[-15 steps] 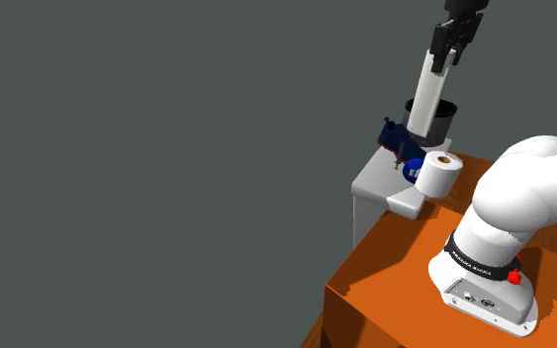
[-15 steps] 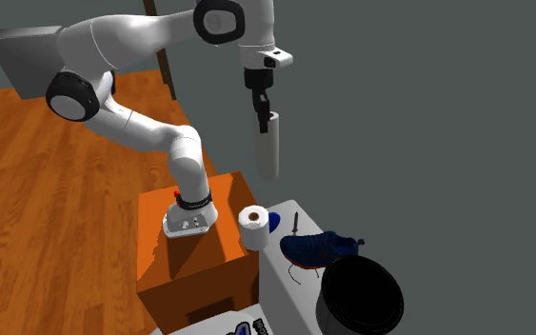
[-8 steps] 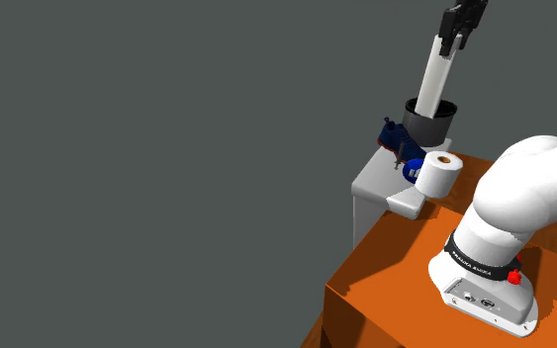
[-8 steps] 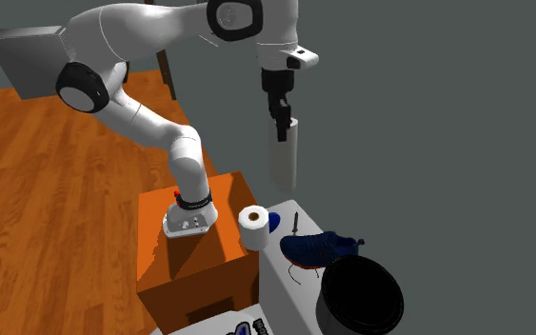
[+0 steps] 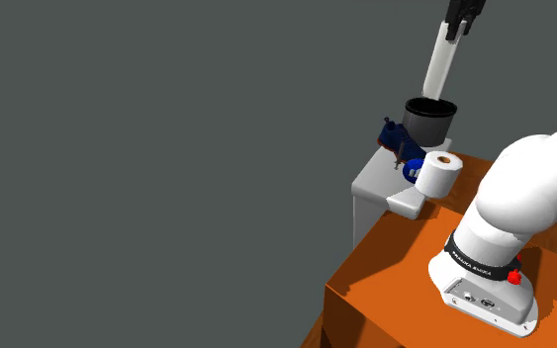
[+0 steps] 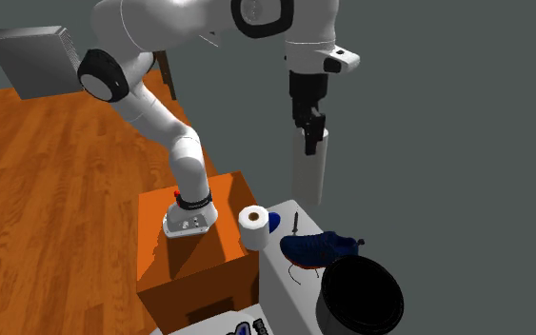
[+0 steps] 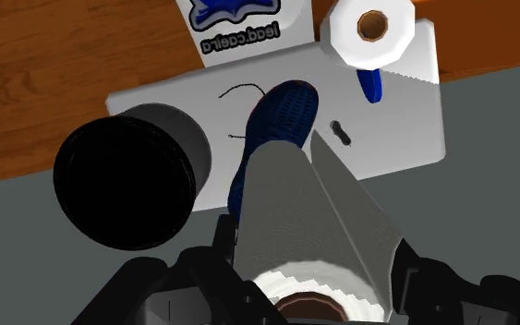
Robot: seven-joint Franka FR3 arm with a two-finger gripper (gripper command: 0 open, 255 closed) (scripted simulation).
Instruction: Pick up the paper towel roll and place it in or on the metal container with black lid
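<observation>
Clamped at its upper end between the two black fingers of my claw (image 5: 460,22), the paper towel roll (image 5: 441,61) hangs slightly tilted in the air above the dark container (image 5: 428,126), its lower end apart from the container's black top. Along my fingers, the roll's far end lies over the blue shoe (image 7: 281,115) just beside the container, not over the container itself, so I judge the carry unfinished. To do this step well, I should travel at this height until the roll's end sits over the middle of the black top. Then I should bring the roll upright and come straight down, letting go only when its end is resting or inside. I cannot tell whether that black top is a shut lid or an open mouth, so the descent should be slow. A long roll set off-centre on a lid would likely tip towards the shoe. Beyond the shoe from the container, a small white roll (image 5: 438,174) stands near the corner of the grey table (image 5: 375,180) that bears the container. It is well clear of my path. Farther again from the container is my orange stand (image 5: 395,287).
</observation>
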